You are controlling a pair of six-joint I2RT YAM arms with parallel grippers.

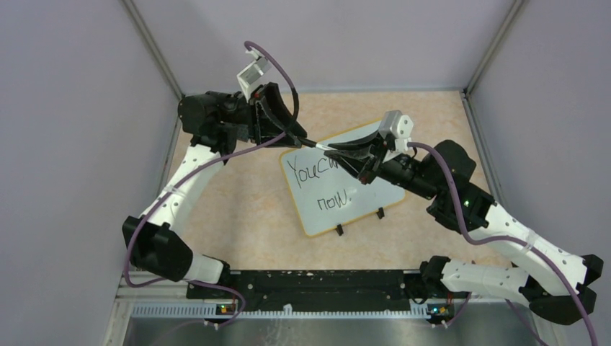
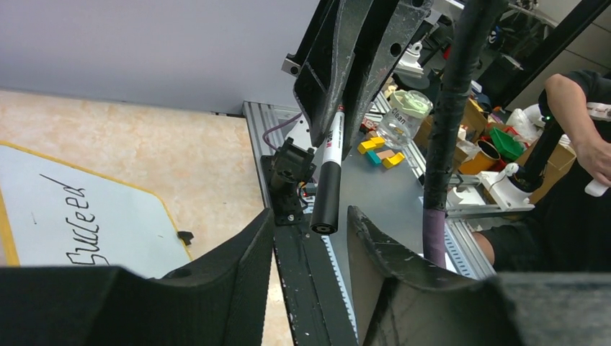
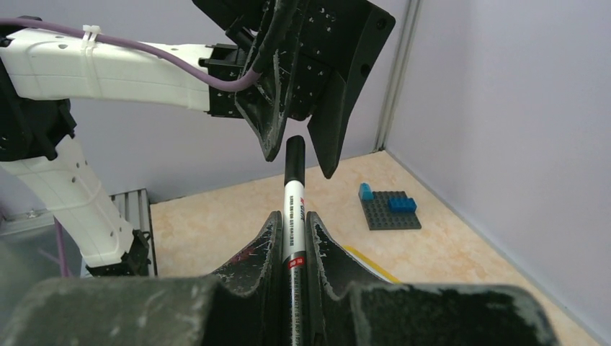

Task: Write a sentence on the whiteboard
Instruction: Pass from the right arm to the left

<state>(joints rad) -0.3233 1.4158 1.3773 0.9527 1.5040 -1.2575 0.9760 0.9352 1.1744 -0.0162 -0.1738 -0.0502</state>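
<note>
The whiteboard [image 1: 375, 196], yellow-rimmed, lies mid-table with the sentence [image 1: 317, 173] on it in black. "You ca" and "now." show from above; my right arm hides the remainder. The left wrist view shows the whiteboard [image 2: 43, 209] with "Succeed" [image 2: 76, 223]. My right gripper [image 3: 293, 215] is shut on a white marker [image 3: 294, 198] and holds it out above the board's far edge. The marker's black cap [image 2: 326, 205] sits between the fingers of my left gripper [image 2: 311, 213], which stand apart from it, open. From above, the left gripper [image 1: 299, 137] meets the right gripper [image 1: 339, 151] tip to tip.
A small dark plate with blue blocks [image 3: 389, 207] lies on the tan table near the purple wall. A black rail [image 1: 310, 281] carrying both arm bases runs along the near edge. Purple cables loop over both arms. A person [image 2: 576, 144] and clutter sit beyond the table.
</note>
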